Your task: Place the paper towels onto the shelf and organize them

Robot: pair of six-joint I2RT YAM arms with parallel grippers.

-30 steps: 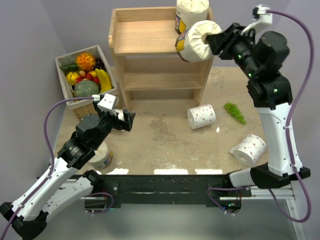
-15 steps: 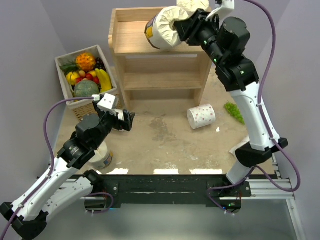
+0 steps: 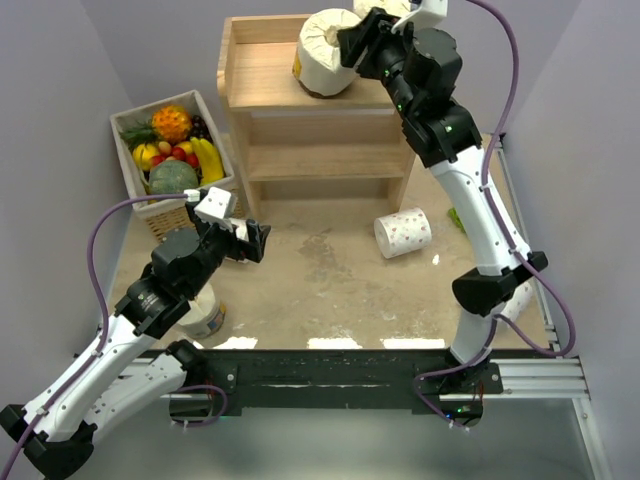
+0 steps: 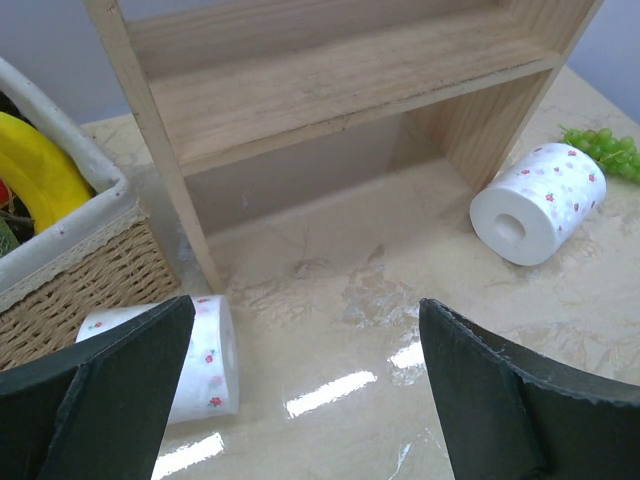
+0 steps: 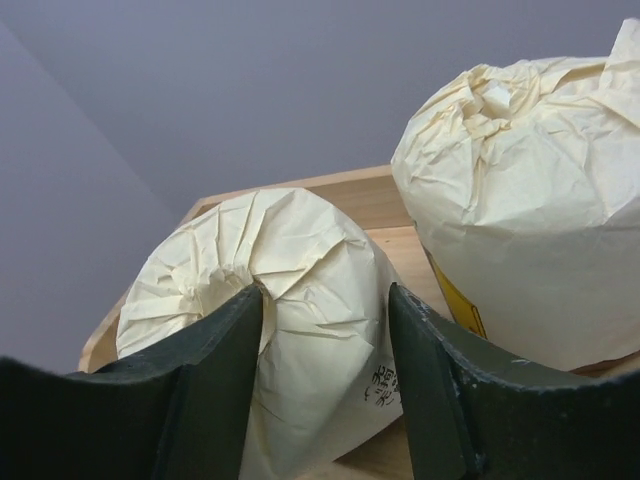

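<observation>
Right gripper straddles a cream-wrapped paper towel roll on the top board of the shelf, upper centre; whether its fingers press the wrap is unclear. A second cream roll beside it is cropped at right. Left gripper gapes, empty.

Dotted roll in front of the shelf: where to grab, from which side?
Probably best: grip the dotted roll across its curved body, mid-length, from straight above. It lies on its side with the hollow end facing sideways, so both flanks are exposed.
</observation>
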